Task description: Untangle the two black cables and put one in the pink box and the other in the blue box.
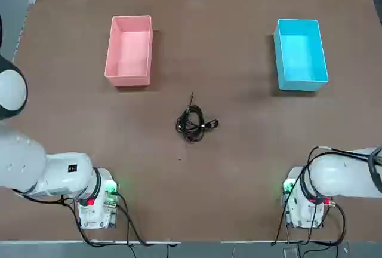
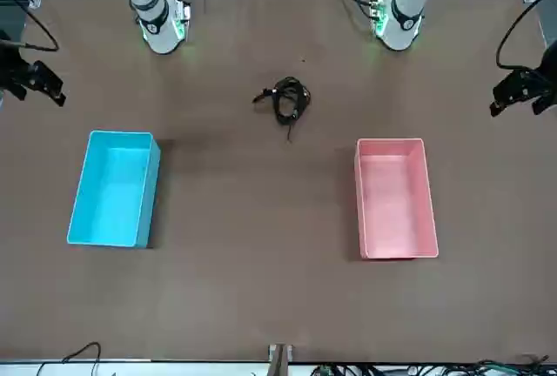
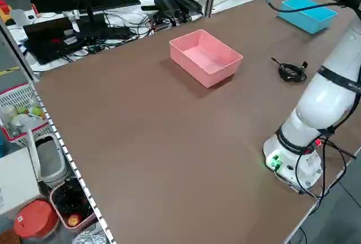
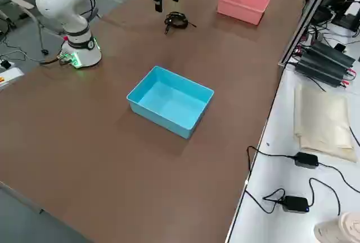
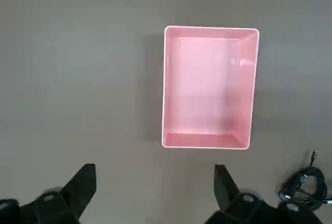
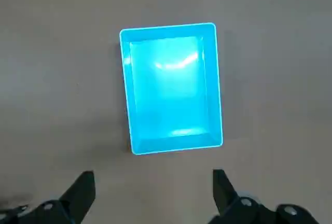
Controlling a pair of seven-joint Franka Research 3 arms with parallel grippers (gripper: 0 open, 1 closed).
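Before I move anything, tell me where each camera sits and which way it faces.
Top: overhead, looking down on the table; both arms.
Front: across the table, facing the robot; both arms.
Left side: raised at the robot's left, looking diagonally down; one arm mostly.
Right side: raised at the robot's right, looking diagonally down; arm parts.
Left wrist: on the left arm, over the pink box; its open jaws.
Right wrist: on the right arm, over the blue box; its open jaws.
Top and front share both boxes and the coiled black cables.

Left box: on worktop, towards far left corner
Right box: towards far right corner
Cables: together near worktop's centre, before both boxes
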